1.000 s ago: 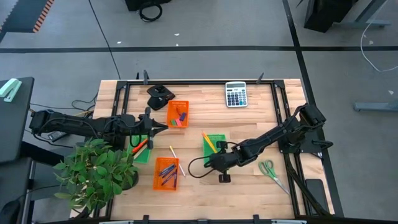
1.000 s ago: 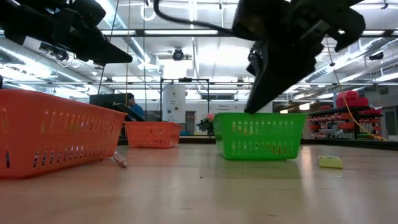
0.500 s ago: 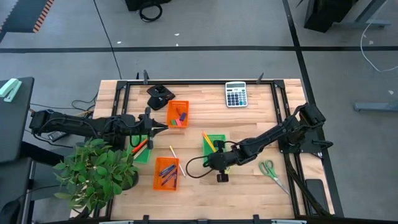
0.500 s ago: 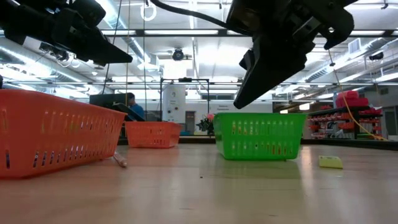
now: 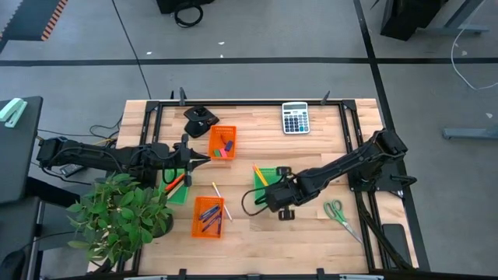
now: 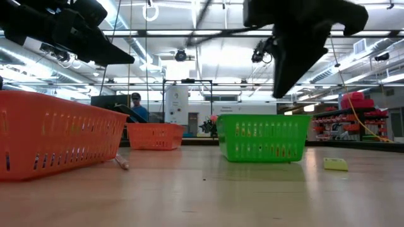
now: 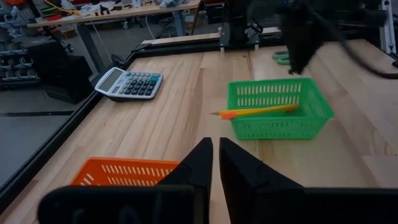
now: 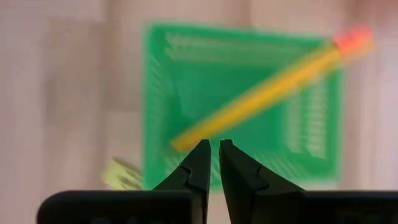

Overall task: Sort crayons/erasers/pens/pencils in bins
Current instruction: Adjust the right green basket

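The green bin holds a yellow pencil that lies slantwise across it, its pink end past the rim. My right gripper hangs above this bin, shut and empty; it also shows in the high view and the low view. A yellow eraser lies on the table beside the bin. A loose pencil lies between the near orange bin, which holds pens, and the green bin. My left gripper waits shut and empty by the far orange bin, which holds erasers.
A second green bin with crayons sits by a potted plant at the near left. A grey calculator lies at the far edge, green-handled scissors at the near right, and a black object at the far left.
My right gripper has swung a little toward the table's right and far edges and has risen above the green bin's rim, turning as it went. Its fingers stay together. My left arm has kept still.
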Controlling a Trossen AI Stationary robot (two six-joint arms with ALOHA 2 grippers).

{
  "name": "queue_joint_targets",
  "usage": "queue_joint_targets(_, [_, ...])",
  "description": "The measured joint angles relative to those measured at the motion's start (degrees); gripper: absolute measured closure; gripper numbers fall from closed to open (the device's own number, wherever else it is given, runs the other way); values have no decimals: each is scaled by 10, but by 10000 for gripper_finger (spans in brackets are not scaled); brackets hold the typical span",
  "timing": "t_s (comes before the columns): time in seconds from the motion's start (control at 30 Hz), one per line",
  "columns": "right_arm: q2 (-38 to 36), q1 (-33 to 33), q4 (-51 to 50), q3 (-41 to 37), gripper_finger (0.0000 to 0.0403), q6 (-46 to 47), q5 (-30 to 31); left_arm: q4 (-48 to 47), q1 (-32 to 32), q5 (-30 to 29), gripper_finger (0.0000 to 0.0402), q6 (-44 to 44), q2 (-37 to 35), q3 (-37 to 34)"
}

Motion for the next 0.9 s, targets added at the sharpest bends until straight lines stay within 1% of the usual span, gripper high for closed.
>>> queue_joint_targets(0.13, [0,2,-109,16,363,88,51,0,0,0,361,0,0,0])
queue_joint_targets(0.23, [0,1,-140,5,363,142,60,0,0,0,363,0,0,0])
queue_joint_targets(0.37, [0,-4,-73,-41,363,157,19,-1,0,0,367,0,0,0])
queue_joint_targets(0.43, [0,-3,-31,-68,363,156,16,-1,0,0,367,0,0,0])
queue_joint_targets(0.5, [0,-4,0,-91,363,156,15,-1,0,0,365,0,0,0])
queue_joint_targets(0.63, [0,-4,26,-119,363,156,16,-1,0,0,361,0,0,0])
queue_joint_targets(0.77, [0,-4,48,-124,363,156,36,-1,1,0,364,0,0,0])
queue_joint_targets(0.9, [0,-6,100,-124,363,131,48,-1,1,0,367,0,0,0])
